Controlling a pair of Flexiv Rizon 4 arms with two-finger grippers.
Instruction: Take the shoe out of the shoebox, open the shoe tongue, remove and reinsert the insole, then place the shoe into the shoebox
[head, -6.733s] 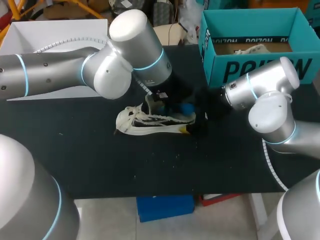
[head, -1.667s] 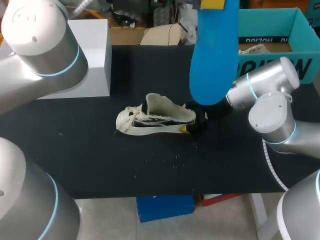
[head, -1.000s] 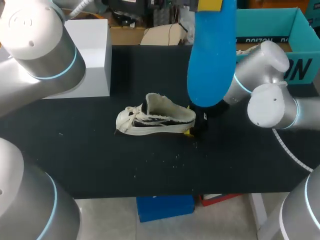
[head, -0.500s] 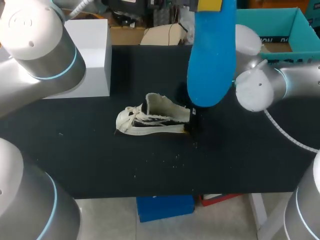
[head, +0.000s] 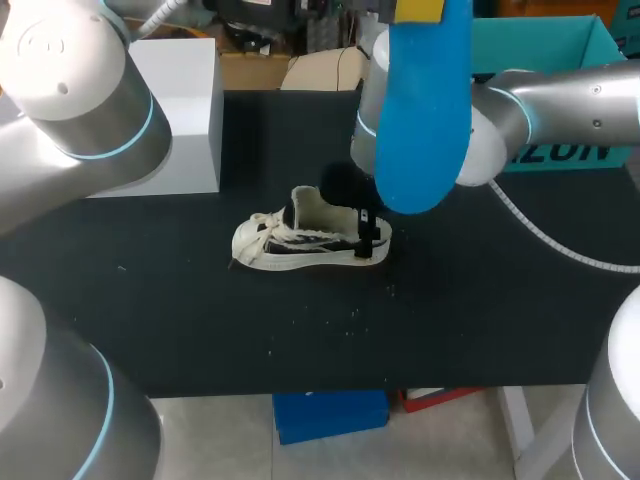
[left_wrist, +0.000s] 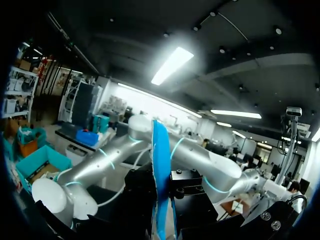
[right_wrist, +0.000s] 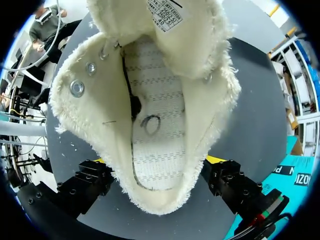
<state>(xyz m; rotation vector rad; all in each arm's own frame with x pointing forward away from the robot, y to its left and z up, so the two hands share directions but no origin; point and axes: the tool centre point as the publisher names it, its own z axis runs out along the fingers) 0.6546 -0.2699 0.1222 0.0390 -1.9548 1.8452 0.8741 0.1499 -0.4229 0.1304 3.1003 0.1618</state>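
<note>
The cream and black shoe lies on its sole in the middle of the black table, toe to the left. High above the table my left gripper is shut on the blue insole, which hangs down in front of my right arm. Seen edge-on in the left wrist view, the insole stands between that gripper's black fingers. My right gripper sits over the shoe's heel, open. From its wrist, the fluffy shoe opening with the tongue lifted lies between the spread fingers.
The teal shoebox stands at the table's back right, behind my right arm. A white box stands at the back left. Bare black tabletop stretches in front of the shoe.
My right gripper has stayed at the shoe's heel, but its wrist has turned. The left arm has risen high with the insole.
</note>
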